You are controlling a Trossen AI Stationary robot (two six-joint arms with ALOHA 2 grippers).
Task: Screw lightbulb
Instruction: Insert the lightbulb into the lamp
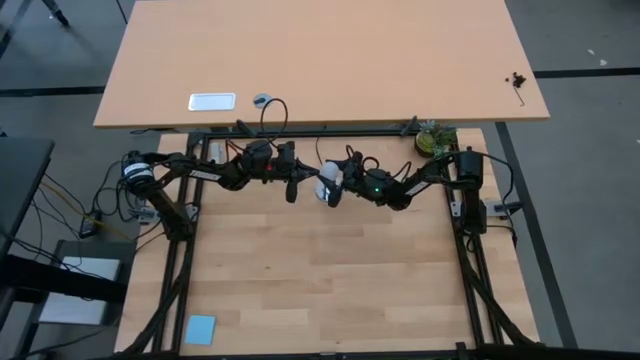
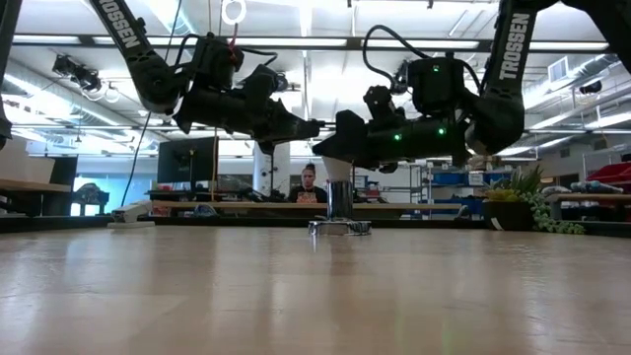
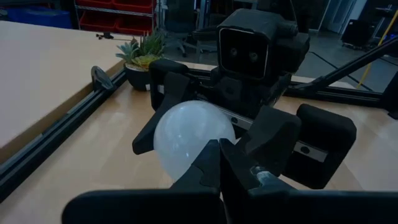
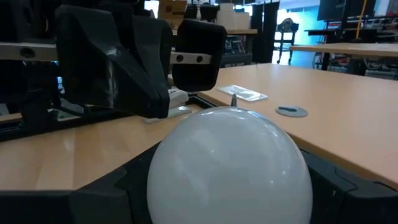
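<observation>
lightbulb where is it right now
The lightbulb is held in the right tool, raised above the middle of the table's far edge, facing the shut left tool.

One lightbulb (image 1: 329, 185), two end effectors — left (image 1: 291, 190), right (image 1: 331, 192) — one potted plant (image 1: 433, 141), one person (image 2: 309, 183).

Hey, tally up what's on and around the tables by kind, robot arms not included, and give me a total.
Lightbulb: 1
Potted plant: 1
Blue square pad: 1
Clear plastic packet: 1
Small grey disc: 1
Total: 5
</observation>
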